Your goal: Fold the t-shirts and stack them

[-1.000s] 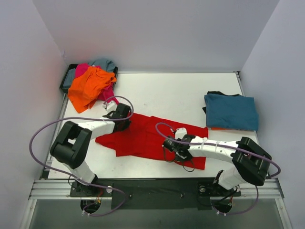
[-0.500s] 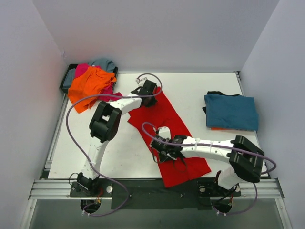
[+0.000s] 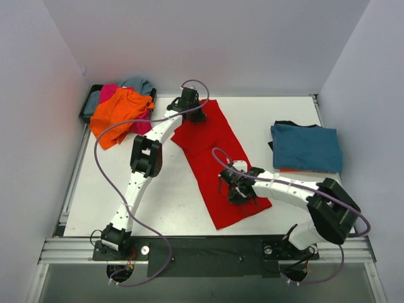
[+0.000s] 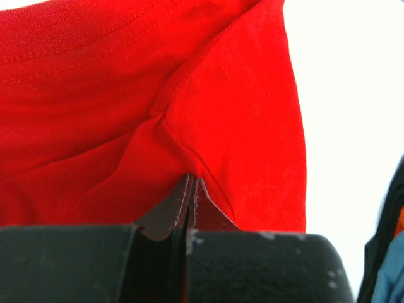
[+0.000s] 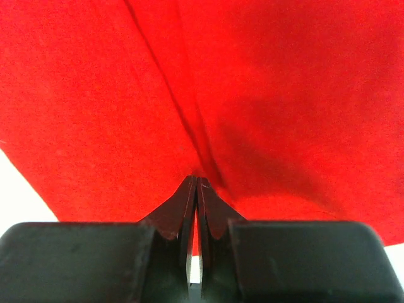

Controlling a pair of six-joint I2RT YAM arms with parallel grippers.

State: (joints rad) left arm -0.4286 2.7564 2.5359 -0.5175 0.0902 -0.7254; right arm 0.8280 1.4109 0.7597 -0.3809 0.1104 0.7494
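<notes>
The bright red t-shirt [image 3: 214, 161] lies stretched in a long strip from the table's far middle to the near middle. My left gripper [image 3: 191, 115] is shut on its far end; the left wrist view shows red cloth [image 4: 158, 113] pinched at the fingertips. My right gripper [image 3: 235, 189] is shut on the shirt's near part, with the red cloth [image 5: 221, 95] bunched at the tips in the right wrist view. A folded teal blue t-shirt [image 3: 306, 148] lies at the right on top of black and orange ones.
A black bin [image 3: 86, 112] at the far left holds a heap of orange [image 3: 117, 113], magenta pink [image 3: 108, 92] and grey-blue [image 3: 137, 84] t-shirts. White walls stand close behind and beside the table.
Both arms swung the red shirt from lying crosswise to lying lengthwise. The left gripper carried its end to the far middle; the right gripper shifted a little away.
</notes>
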